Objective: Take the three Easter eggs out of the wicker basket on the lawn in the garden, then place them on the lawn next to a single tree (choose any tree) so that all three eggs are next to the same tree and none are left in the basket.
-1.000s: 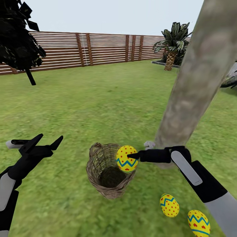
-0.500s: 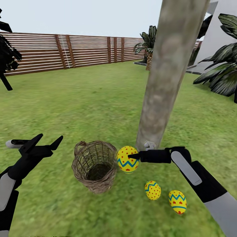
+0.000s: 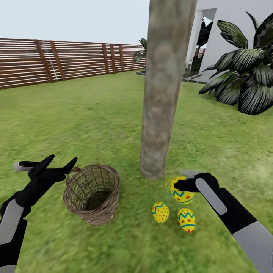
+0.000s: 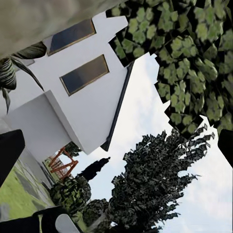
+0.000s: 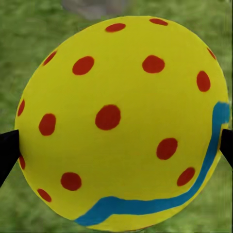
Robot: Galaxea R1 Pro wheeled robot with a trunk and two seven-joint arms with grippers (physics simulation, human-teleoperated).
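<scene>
My right gripper [image 3: 181, 185] is shut on a yellow Easter egg [image 3: 182, 194] with red dots and a blue zigzag, low by the foot of the grey tree trunk [image 3: 163, 94]. In the right wrist view that egg [image 5: 121, 121] sits between the two dark fingertips [image 5: 7, 151]. I cannot tell whether it touches the lawn [image 3: 94, 113]. Two more eggs [image 3: 160, 212] [image 3: 186, 219] lie on the grass just in front of it. The brown wicker basket [image 3: 76, 197] stands left of the trunk, its inside bare. My left gripper [image 3: 60, 163] hovers open by the basket's left rim.
A brown slat fence [image 3: 57, 60] bounds the grass at the back. A white house wall [image 3: 227, 22] and a broad-leaved dark plant [image 3: 242, 83] stand at the right. The left wrist view looks up at the house [image 4: 82, 97], leafy crowns and sky.
The head camera has swung right, shifting the whole scene left. My right gripper has carried the egg from beside the basket's rim down to the trunk's foot, near the two lying eggs.
</scene>
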